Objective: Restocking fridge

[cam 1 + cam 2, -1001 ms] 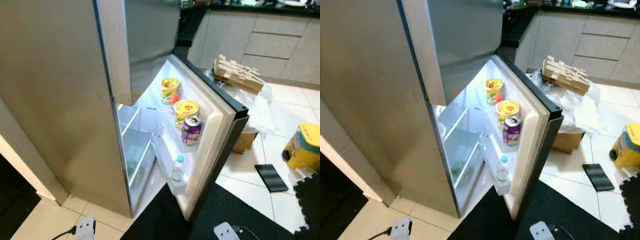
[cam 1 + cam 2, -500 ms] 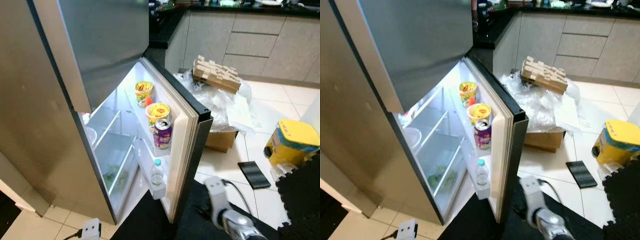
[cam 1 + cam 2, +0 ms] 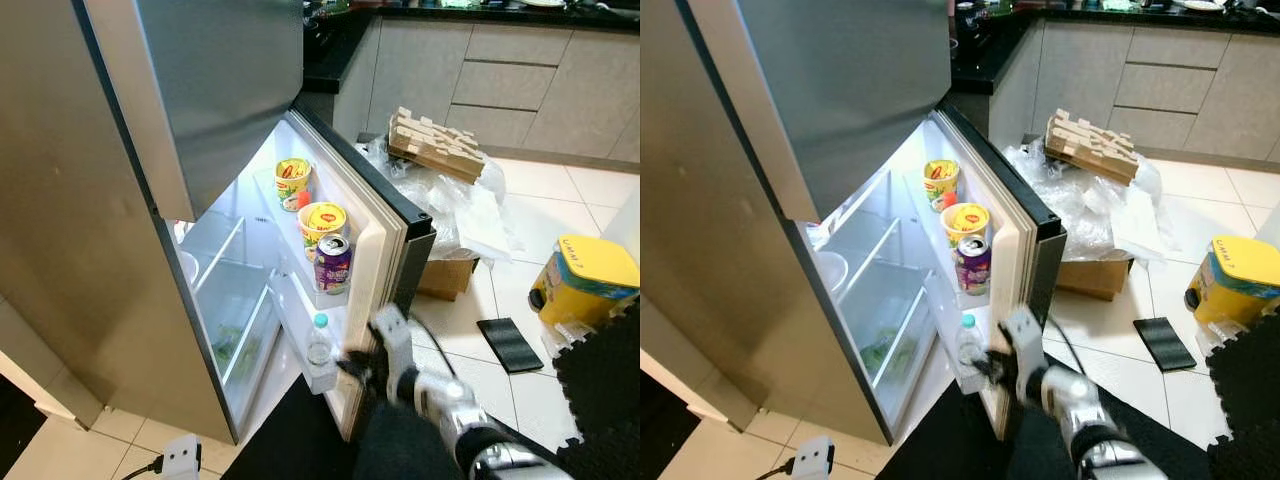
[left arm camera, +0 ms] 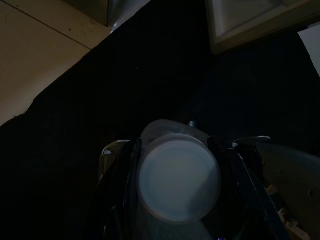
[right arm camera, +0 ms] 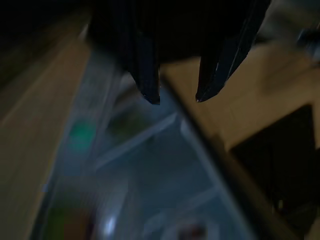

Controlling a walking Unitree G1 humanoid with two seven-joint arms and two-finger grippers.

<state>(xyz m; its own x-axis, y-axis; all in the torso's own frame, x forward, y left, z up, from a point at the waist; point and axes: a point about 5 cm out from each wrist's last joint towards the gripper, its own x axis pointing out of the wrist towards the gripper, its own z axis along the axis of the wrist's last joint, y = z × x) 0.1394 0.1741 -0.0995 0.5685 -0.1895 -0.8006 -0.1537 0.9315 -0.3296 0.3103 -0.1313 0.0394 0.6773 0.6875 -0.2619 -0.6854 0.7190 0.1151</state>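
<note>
Fingers of the right gripper [image 5: 177,97] parted, empty, by the fridge door [image 3: 1025,255]; left gripper [image 4: 177,150] clamps a white-lidded bottle [image 4: 179,177]; labels unreadable.

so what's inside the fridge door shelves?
Fridge door upper shelf: two yellow noodle cups and a purple can. Lower shelf: a water bottle. Their lower parts are hidden by the shelf rails.

yellow tub [image 3: 581,282], black pad [image 3: 510,344], wooden blocks [image 3: 434,145].
</note>
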